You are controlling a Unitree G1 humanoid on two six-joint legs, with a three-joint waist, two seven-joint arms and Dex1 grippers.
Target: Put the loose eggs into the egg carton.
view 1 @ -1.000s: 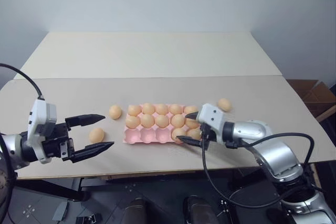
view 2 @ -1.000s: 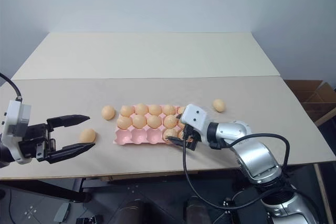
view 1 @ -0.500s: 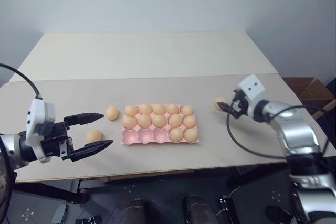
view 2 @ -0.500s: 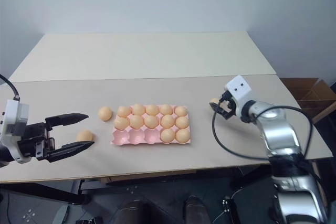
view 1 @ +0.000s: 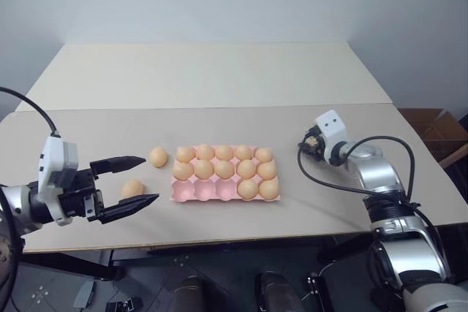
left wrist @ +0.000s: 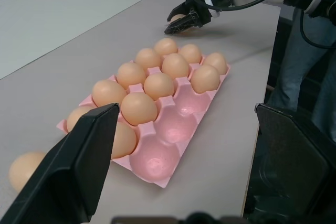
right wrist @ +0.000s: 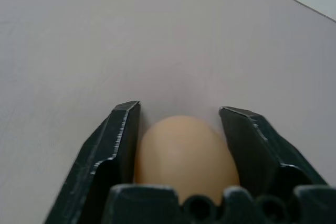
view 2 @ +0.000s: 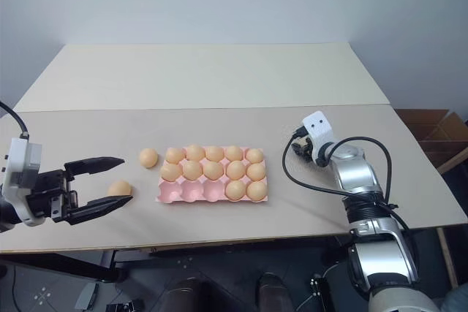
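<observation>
The pink egg carton (view 1: 208, 192) lies mid-table with several eggs in it; three cups at the left of its near row are bare. Two loose eggs lie left of it, one (view 1: 158, 156) by its far corner and one (view 1: 132, 188) nearer me. My left gripper (view 1: 150, 179) stands open, its fingers well above the table, over the nearer egg. To the right of the carton my right gripper (view 1: 307, 144) is low on the table. In the right wrist view its fingers (right wrist: 123, 129) press on both sides of another loose egg (right wrist: 184, 150).
A second, paler tabletop (view 1: 212, 71) adjoins at the back along a seam. Cardboard boxes (view 1: 433, 131) stand on the floor beyond the right edge. A black cable (view 1: 329, 180) loops from my right wrist over the table. Bare surface lies between carton and right gripper.
My right gripper left the carton's right end, swung right to the loose egg there and closed on it. The left gripper stayed where it was, open.
</observation>
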